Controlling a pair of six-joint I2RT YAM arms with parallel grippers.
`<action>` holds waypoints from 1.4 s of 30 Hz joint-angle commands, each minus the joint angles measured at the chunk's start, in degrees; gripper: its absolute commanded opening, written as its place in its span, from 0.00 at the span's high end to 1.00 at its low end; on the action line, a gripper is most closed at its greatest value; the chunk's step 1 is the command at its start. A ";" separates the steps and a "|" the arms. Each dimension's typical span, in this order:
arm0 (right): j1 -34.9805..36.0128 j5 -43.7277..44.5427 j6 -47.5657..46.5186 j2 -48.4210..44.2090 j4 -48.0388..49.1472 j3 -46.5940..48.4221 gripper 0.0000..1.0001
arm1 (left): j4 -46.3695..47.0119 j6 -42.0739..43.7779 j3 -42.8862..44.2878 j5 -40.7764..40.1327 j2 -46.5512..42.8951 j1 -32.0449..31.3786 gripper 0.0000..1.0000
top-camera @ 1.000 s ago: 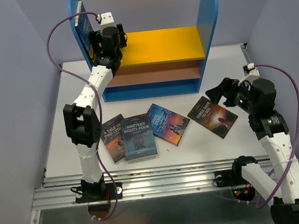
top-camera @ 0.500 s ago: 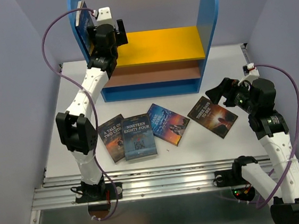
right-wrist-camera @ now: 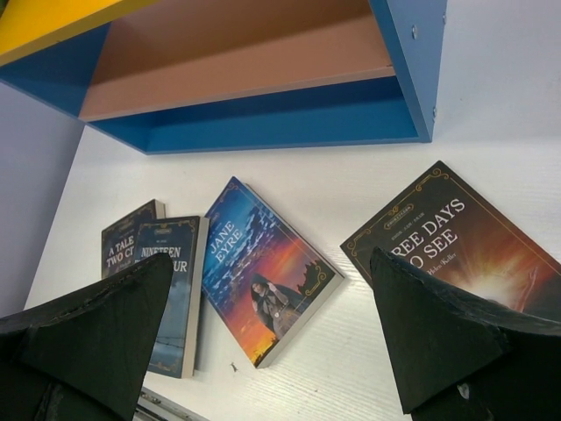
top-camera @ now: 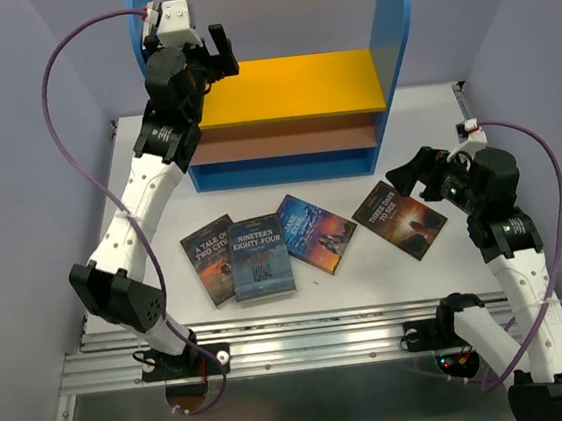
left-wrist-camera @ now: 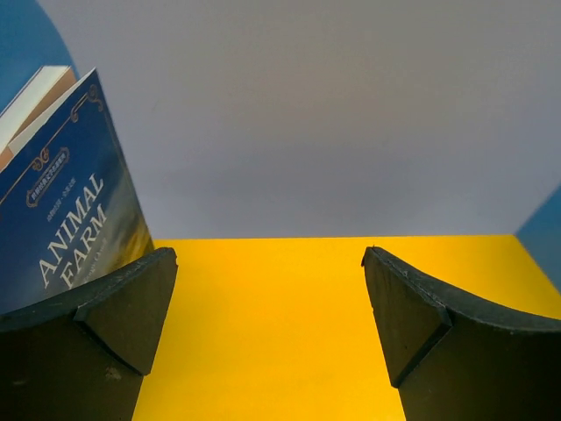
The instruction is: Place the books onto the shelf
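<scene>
The left gripper [top-camera: 206, 55] is up over the yellow upper board [top-camera: 298, 86] of the shelf [top-camera: 394, 38], near its left end, jaws spread wide and holding nothing. Its wrist camera shows what the overhead view hides behind the arm: a dark blue paperback, Animal Farm [left-wrist-camera: 70, 202], stands on that board just left of the left finger [left-wrist-camera: 105, 324]. It tilts left, pale page edges showing at the top, with the blue side panel [left-wrist-camera: 22, 44] behind it. Whether finger and cover touch I cannot tell.

The right gripper [top-camera: 420, 178] hovers high over the white table [top-camera: 369, 282], equally wide and empty, beside Three Days to See [top-camera: 400, 220], which has a glossy orange sunburst cover. From its wrist view the black wedge-shaped fingers [right-wrist-camera: 438, 342] frame the books lying flat. Jane Eyre [right-wrist-camera: 263, 281], with blue sky over an orange sunset, lies skewed in the middle. Nineteen Eighty-Four [right-wrist-camera: 171, 289] is just beside it and overlaps A Tale of Two Cities [right-wrist-camera: 127, 246].

The shelf has round-topped blue sides, a matte brown lower board [top-camera: 283, 138] and a blue base [top-camera: 287, 170]. Purple cables [top-camera: 54, 104] loop off both wrists.
</scene>
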 commanded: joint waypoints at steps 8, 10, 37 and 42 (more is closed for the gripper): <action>-0.06 -5.06 -1.99 -1.08 0.63 2.34 0.00 | 4.79 -8.25 -20.61 13.51 -24.90 -6.87 0.01; -0.06 -6.11 -1.56 -0.47 0.72 1.38 0.00 | 6.20 -13.01 -27.81 13.08 -32.27 -9.15 0.01; 42.03 11.01 18.03 28.43 33.24 -11.64 0.00 | -6.12 -45.12 -83.82 16.62 -48.65 -1.20 0.01; 42.56 11.64 20.59 35.64 38.50 -9.96 0.00 | -4.70 -44.06 -84.98 18.97 -46.71 1.30 0.01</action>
